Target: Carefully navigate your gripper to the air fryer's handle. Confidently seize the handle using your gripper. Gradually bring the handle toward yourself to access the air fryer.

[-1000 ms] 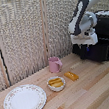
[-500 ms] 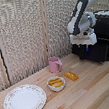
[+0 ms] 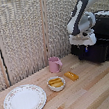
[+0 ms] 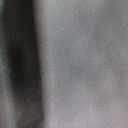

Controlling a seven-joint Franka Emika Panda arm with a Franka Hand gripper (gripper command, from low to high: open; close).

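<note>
The black air fryer (image 3: pixel 105 39) stands on the wooden table at the exterior view's right. The white arm reaches down in front of it, and its hand presses close against the fryer's front drawer. My gripper (image 3: pixel 85 49) is mostly lost against the black front, so its fingers cannot be made out. The handle is hidden behind the hand. The wrist view is only a blurred grey surface with a dark vertical band (image 4: pixel 20 65), very close to the lens.
A pink mug (image 3: pixel 54 64) stands left of the fryer. A small bowl with yellow food (image 3: pixel 56 83) and a loose yellow piece (image 3: pixel 71 76) lie nearby. A floral plate (image 3: pixel 25 100) sits at the front left. A woven screen backs the table.
</note>
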